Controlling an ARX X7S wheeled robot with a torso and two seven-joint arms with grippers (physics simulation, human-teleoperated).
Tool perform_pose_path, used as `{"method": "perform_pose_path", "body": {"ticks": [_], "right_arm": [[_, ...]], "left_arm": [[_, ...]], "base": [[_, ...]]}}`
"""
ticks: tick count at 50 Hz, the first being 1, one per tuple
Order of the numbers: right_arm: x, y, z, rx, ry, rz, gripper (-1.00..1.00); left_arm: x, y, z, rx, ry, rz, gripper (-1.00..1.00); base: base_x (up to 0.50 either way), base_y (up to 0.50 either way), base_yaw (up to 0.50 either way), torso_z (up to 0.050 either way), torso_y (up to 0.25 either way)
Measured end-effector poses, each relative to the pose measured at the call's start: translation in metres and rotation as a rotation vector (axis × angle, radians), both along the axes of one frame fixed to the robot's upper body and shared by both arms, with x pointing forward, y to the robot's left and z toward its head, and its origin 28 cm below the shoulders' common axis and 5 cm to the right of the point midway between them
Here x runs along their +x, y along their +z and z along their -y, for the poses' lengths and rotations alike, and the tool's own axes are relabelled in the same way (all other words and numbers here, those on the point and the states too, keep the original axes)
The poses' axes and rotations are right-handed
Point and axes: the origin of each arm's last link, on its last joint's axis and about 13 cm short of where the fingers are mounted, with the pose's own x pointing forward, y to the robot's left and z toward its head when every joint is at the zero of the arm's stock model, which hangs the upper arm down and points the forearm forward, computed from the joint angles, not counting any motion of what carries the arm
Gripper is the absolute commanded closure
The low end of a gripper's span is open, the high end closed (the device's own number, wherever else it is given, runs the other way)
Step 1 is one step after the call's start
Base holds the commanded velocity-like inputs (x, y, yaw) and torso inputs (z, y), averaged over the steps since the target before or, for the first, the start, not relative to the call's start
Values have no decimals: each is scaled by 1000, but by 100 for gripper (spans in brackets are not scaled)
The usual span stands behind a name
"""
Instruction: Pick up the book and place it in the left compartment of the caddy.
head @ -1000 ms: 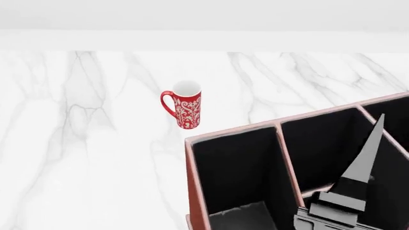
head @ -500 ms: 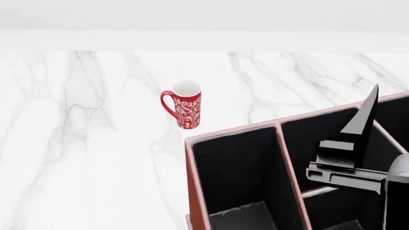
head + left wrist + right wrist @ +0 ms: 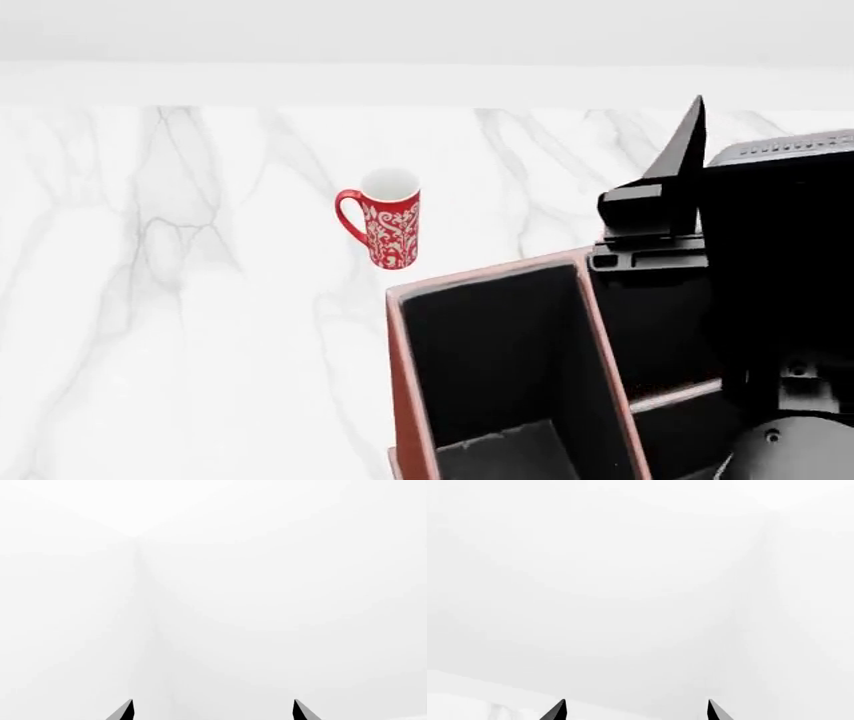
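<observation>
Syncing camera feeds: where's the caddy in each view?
Head view: caddy at lower right, partly hidden behind the right arm.
Left wrist view: not in it.
Right wrist view: not in it.
Shared landmark: the plain white wall, a strip along the head view's top, fills most of both wrist views.

You have a white marble table [image 3: 174,330] in front of you, its top veined with soft grey lines and running back to a pale wall. Two things rest directly on it. A red mug [image 3: 386,228] with a white scroll pattern stands upright near the middle, handle turned toward your left, white inside. Just in front of it and to the right sits the caddy [image 3: 400,380], a reddish-brown box with pinkish rims and black interior, its far-left corner closest to the mug but apart from it.
</observation>
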Motion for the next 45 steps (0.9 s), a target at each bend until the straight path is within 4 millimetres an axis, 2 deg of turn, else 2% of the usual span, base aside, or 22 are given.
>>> {"method": "perform_pose_path", "body": {"ticks": [9, 20, 45], "right_arm": [[22, 13, -5, -6, 96, 4, -100], [31, 20, -12, -26, 199, -18, -100], [36, 16, -18, -59, 264, -42, -100]], "left_arm": [[1, 0, 0, -1, -1, -2, -100], [-1, -1, 1, -24, -42, 0, -100], [-5, 0, 4, -7, -97, 12, -100]], "base": [[0, 0, 0, 0, 0], [0, 0, 0, 0, 0], [0, 0, 0, 50, 0]]}}
